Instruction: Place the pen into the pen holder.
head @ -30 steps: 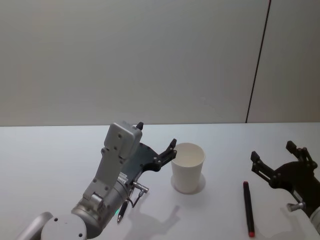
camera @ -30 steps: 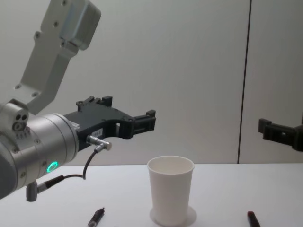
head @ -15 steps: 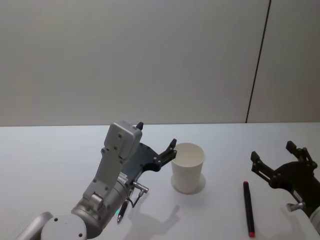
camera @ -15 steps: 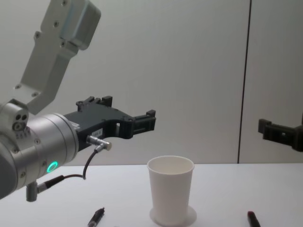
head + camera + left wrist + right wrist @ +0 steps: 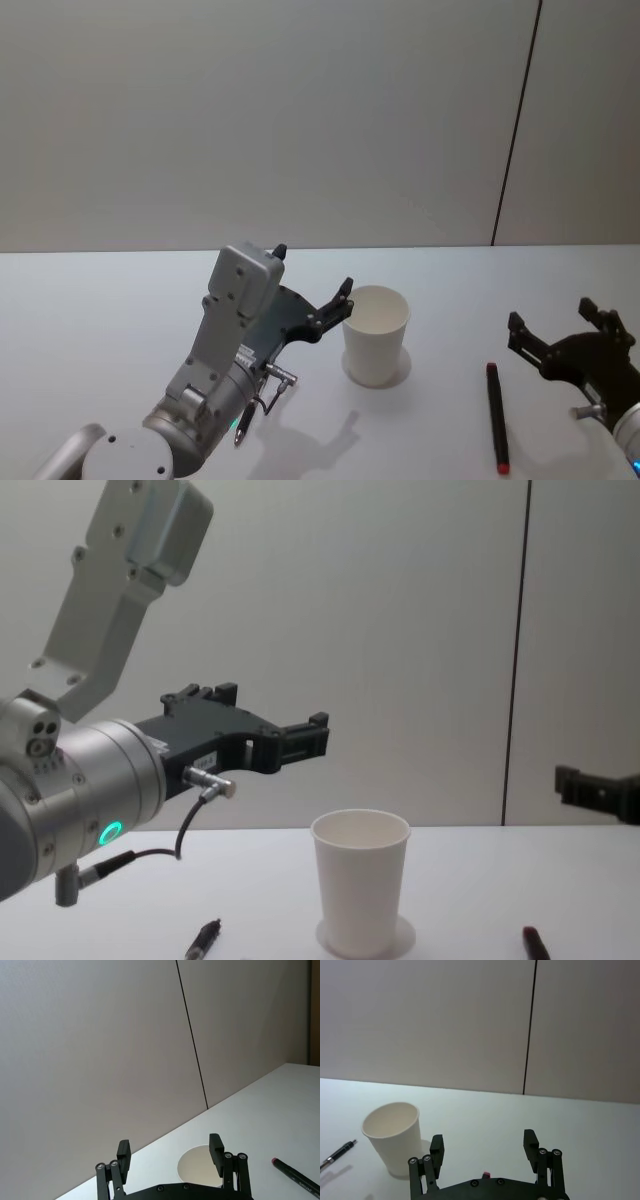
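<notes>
Left tool (image 5: 314, 270) hangs above the worktop (image 5: 100, 300) just to the left of the pen holder (image 5: 376, 335), its two black fingers spread apart and grasping nothing. In its own wrist view the holder's open mouth (image 5: 197, 1162) sits beyond the gap between the fingers. Right tool (image 5: 550, 315) is low at the right edge of the head view, well to the right of the holder, likewise released with its fingers wide and nothing between them.

The pen holder, a plain white paper cup, stands upright near the middle of the worktop with its inside bare. A black pen with red ends (image 5: 496, 415) lies flat on the surface between the holder and the right tool, apart from both, its length running roughly front to back. A second, dark pen (image 5: 241, 422) lies on the worktop on the left, beside the grey left arm and partly hidden by it in the head view; from the chest view its tip (image 5: 203, 942) shows at the bottom edge.

The worktop is a smooth, pale, matte surface that carries soft shadows of the arm and cup. Behind it rises a plain light-grey wall (image 5: 250, 120), crossed by one thin dark vertical seam (image 5: 515, 120) to the right.
</notes>
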